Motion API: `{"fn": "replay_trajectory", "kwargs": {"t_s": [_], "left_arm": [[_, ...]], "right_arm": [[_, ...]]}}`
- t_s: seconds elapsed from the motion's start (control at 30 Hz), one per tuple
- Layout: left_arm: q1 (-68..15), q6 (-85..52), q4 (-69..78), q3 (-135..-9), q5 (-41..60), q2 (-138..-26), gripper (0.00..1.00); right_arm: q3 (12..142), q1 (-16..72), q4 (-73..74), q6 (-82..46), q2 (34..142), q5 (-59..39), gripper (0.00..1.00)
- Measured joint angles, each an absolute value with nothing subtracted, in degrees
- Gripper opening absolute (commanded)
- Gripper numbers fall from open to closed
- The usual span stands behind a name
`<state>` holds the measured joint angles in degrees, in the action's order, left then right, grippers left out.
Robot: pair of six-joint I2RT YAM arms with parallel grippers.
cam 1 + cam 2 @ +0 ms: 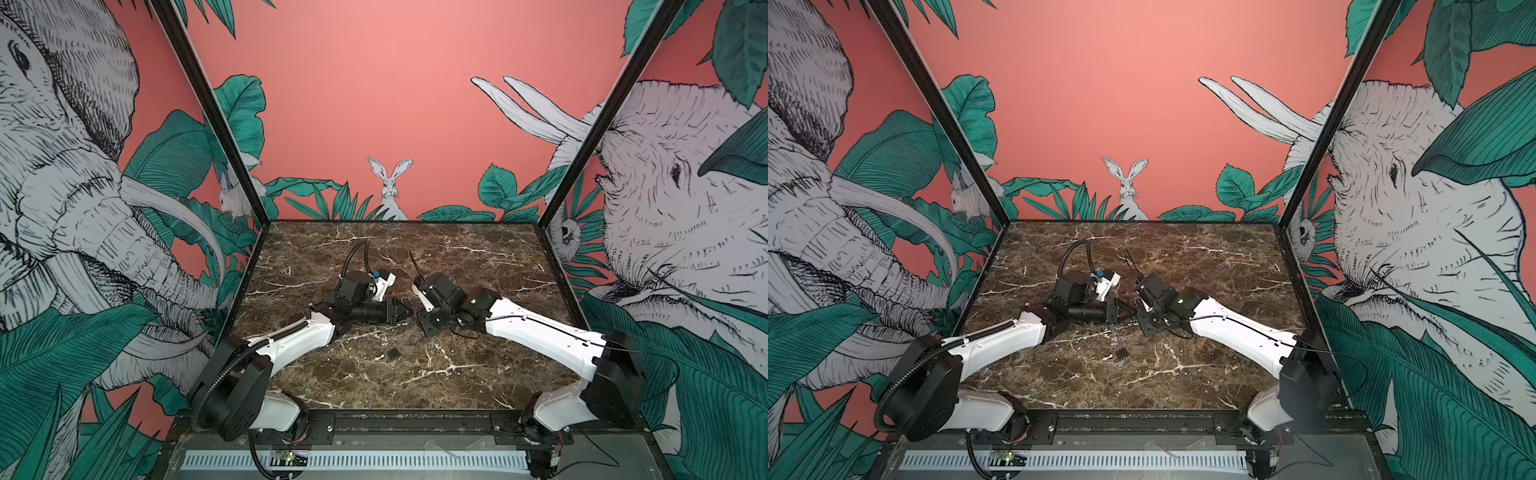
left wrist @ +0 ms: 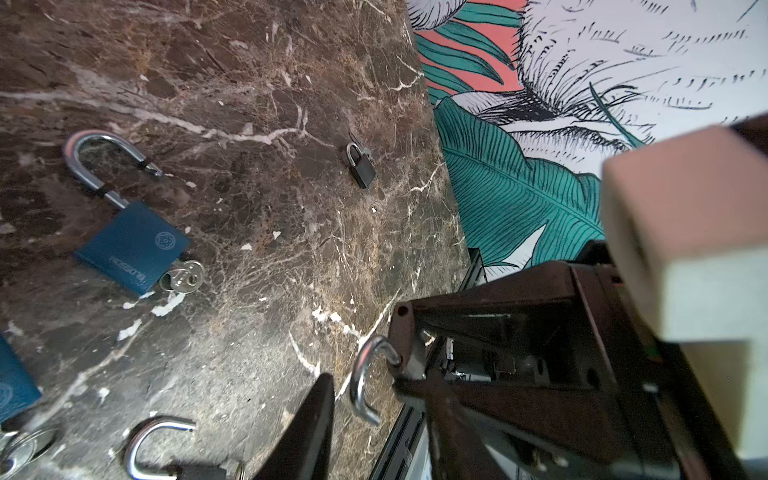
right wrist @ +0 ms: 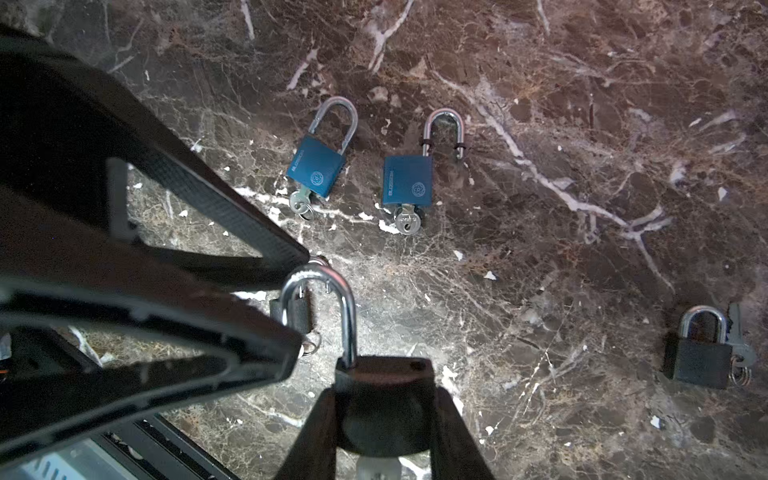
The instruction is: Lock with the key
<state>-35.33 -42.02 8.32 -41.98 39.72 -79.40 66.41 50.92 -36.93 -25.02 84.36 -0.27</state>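
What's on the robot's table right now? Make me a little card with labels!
Table: brown marble
Right gripper: shut on black padlock, shackle open
Left gripper: jaws apart, at that shackle
Blue padlocks: two lying flat, keys in
Other black padlock: shackle shut, key beside it

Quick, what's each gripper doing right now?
Left gripper: jaws open, holding nothing.
Right gripper: closed on the black metal padlock with its silver shackle open.
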Motion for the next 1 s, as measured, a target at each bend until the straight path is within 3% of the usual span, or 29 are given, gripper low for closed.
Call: {"fn": "replay_trajectory", "kwargs": {"t_s": [0.7, 0.87, 1.0], "left_arm": [[-35.33, -42.72, 10.17, -42.3, 40.66, -81.01, 0.26], [-35.33, -43.0, 10.7, -42.33, 41.1, -81.01, 0.16], [-35.33, -43.53, 11.16, -42.92, 42.06, -81.06, 0.0]], "right_arm": [[67.68, 50.89, -36.73, -25.45, 84.03, -1.1, 0.11], [67.68, 50.89, -36.75, -25.47, 84.03, -1.13, 0.11], [67.68, 50.89, -37.19, -25.58, 84.03, -0.86, 0.11]]}}
